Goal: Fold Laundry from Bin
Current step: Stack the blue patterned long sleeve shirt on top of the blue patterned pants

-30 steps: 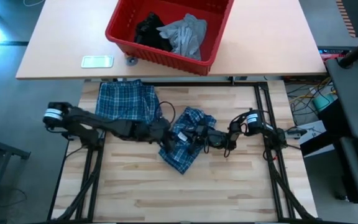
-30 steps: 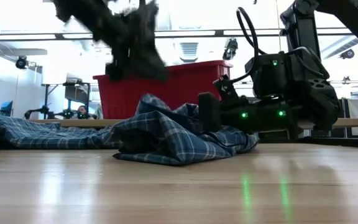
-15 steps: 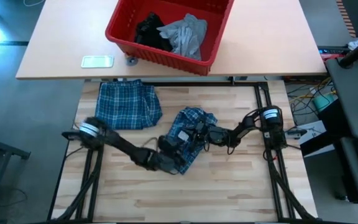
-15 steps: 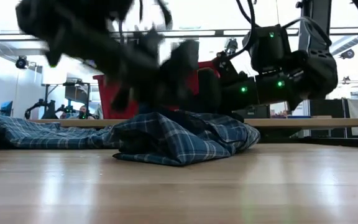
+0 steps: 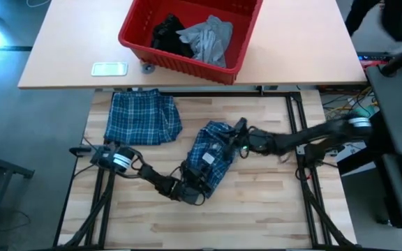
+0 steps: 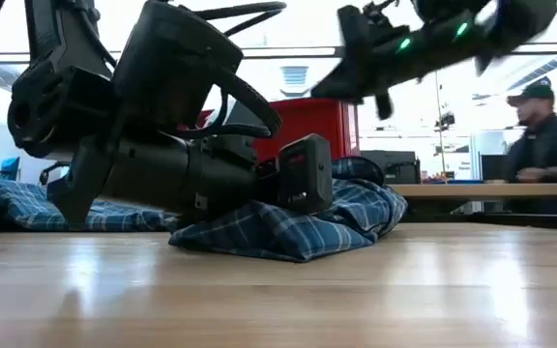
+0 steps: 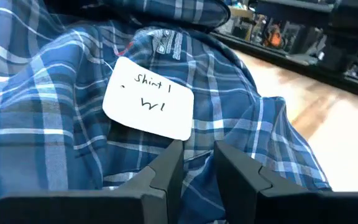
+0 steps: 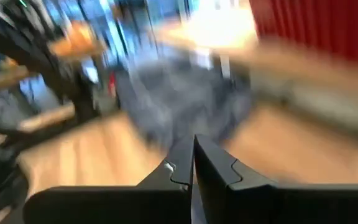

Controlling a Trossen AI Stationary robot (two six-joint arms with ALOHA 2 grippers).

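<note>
Crumpled plaid shirt (image 5: 211, 155) mid-table, a second plaid piece (image 5: 142, 117) lying flat toward the far left edge, well apart from it. Left gripper (image 5: 195, 187) low at the near edge of the crumpled shirt, fingers (image 7: 166, 168) narrowly parted with a fold of cloth lying between them, though hard to say whether truly pinched; white tag (image 7: 148, 106) reading "Shirt 1" just ahead of the tips. Right gripper (image 5: 240, 130) lifted clear above the shirt's far right corner, fingers clenched on nothing visible. Bin (image 5: 138, 40) on the far table, grey T-shirt (image 5: 208, 38) and black garment (image 5: 169, 35) inside, untouched. Person (image 6: 544, 145) in the room behind, off to the side. Likely step: taking hold of an edge to spread the shirt out. Risks from here (all judgement): a thin bite catching only the top layer and slipping on the pull; or several layers snagged together, dragging the heap as a lump instead of opening it; with the right side holding nothing, no anchor, so the whole shirt sliding toward the near edge.
</note>
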